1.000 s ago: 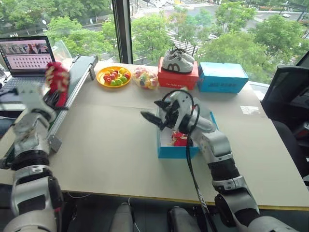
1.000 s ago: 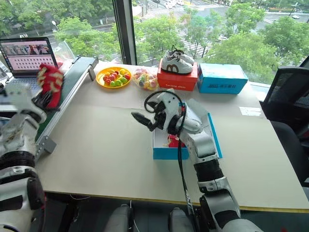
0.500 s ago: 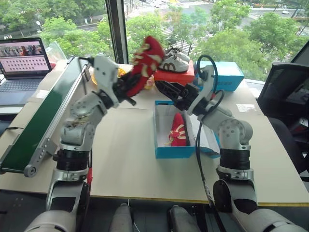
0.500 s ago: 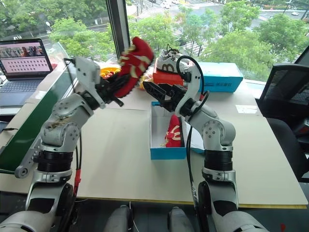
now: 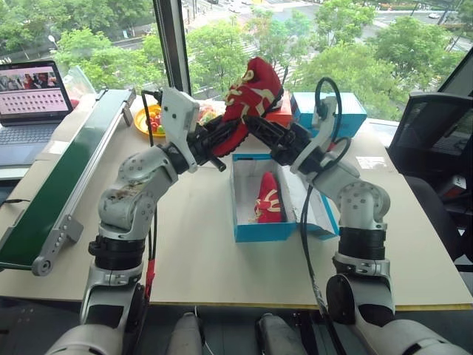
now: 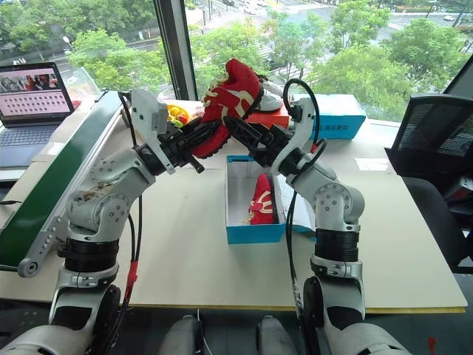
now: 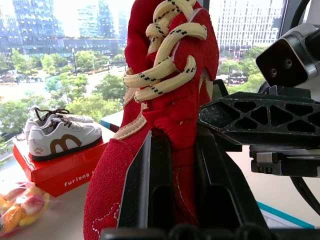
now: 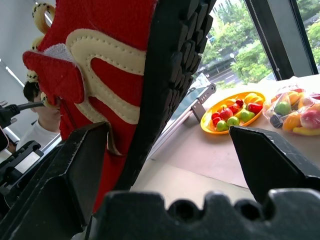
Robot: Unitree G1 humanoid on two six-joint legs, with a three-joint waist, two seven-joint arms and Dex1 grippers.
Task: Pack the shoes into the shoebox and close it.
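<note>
1. Beyond the bench (image 5: 185, 244), big windows look out on green treetops and a street far below.
2. On the bench, at its middle, stands the open blue shoebox (image 5: 264, 231), white inside, its lid (image 5: 319, 220) folded out to the right.
3. One red shoe (image 5: 269, 198) with cream-gold trim lies inside the shoebox, toward its right wall.
4. The second red shoe (image 5: 251, 96) is held up in the air above the far end of the shoebox, its toe pointing up and to the right.
5. The left end effector (image 5: 214, 140) is clamped on this raised shoe; the left wrist view shows its two black fingers (image 7: 150, 185) pressed on the red fabric near the heel, below the cream laces.
6. The right end effector (image 5: 266, 133) meets the same shoe from the right. In the right wrist view its fingers (image 8: 80, 170) stand apart, one against the shoe's side and the other well clear of the black sole, so they do not yet pinch it.
7. At the far edge sits a red box (image 7: 55, 170) with a pair of white-and-grey sneakers (image 7: 60, 137) on top, and just right of it another blue box (image 5: 347, 111).
8. Left of the red box lie a clear bag of colourful toy fruit and an orange plate of toy fruit (image 8: 232, 112).
9. Along the left side runs a green conveyor belt (image 5: 66, 177), with an open laptop (image 5: 33, 96) further left.
</note>
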